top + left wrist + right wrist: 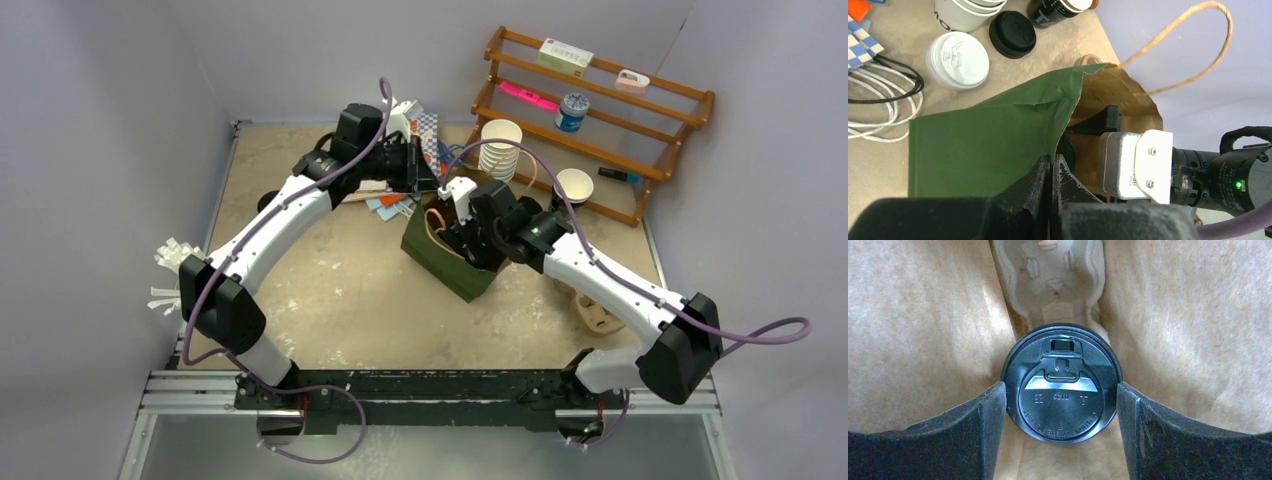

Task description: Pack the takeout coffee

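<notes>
The takeout coffee [1061, 385] shows from above as a round black lid, its body hidden below. It is deep inside a green paper bag [450, 262] with a brown inner wall [923, 315]. My right gripper [1061, 395] reaches into the bag [978, 145], its fingers pressed against both sides of the lid. My left gripper [1052, 162] is shut on the bag's upper rim and holds the mouth apart. A moulded pulp cup carrier [1053, 280] lies at the bag's bottom behind the cup.
A white lid [958, 60], a black lid [1012, 34] and looped cables [883, 100] lie beside the bag. A stack of white cups [500, 150] and a wooden rack [600, 110] stand at the back right. A moulded pulp cup carrier lies near the right arm.
</notes>
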You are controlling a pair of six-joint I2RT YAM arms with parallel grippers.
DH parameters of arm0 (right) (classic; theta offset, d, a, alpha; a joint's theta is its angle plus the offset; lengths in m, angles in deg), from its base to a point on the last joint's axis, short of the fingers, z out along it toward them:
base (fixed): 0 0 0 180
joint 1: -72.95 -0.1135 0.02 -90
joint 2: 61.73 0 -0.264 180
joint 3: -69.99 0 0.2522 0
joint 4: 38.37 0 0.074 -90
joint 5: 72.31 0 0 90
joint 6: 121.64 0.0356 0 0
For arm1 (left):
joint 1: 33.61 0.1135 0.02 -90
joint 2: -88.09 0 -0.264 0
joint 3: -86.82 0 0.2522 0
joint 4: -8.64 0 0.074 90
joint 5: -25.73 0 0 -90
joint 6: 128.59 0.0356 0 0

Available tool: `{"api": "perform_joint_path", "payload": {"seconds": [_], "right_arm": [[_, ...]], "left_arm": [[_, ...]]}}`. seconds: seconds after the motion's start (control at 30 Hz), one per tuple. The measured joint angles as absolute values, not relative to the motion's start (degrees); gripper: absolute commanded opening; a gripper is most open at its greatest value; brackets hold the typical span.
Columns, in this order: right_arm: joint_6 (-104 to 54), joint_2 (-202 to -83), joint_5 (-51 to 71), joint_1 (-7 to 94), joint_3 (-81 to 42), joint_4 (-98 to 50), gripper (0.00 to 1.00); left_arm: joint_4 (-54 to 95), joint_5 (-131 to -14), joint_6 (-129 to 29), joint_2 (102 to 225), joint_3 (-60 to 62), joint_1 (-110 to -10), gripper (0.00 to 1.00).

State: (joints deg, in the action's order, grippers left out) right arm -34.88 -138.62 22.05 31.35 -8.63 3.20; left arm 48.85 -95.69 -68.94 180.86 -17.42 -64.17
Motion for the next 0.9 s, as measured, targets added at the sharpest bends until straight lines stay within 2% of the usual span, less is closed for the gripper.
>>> {"api": "perform_joint_path", "payload": {"seconds": [0.27,0.53,0.9], "right_arm": [[-32.5,-138.6,16.8,31.2,-9.7,9.1,0.32],[-32.5,-139.2,17.3,30.1,-10.0,9.8,0.33],[-33.4,-138.1,20.5,27.5,-7.8,7.9,0.33]], "left_arm": [[50.4,-96.9,-67.9,178.0,-11.3,-63.2,0.00],[49.7,-96.2,-62.4,170.2,-2.3,-63.2,0.00],[47.6,-92.9,-60.5,168.4,-1.6,-63.2,0.00]]}}
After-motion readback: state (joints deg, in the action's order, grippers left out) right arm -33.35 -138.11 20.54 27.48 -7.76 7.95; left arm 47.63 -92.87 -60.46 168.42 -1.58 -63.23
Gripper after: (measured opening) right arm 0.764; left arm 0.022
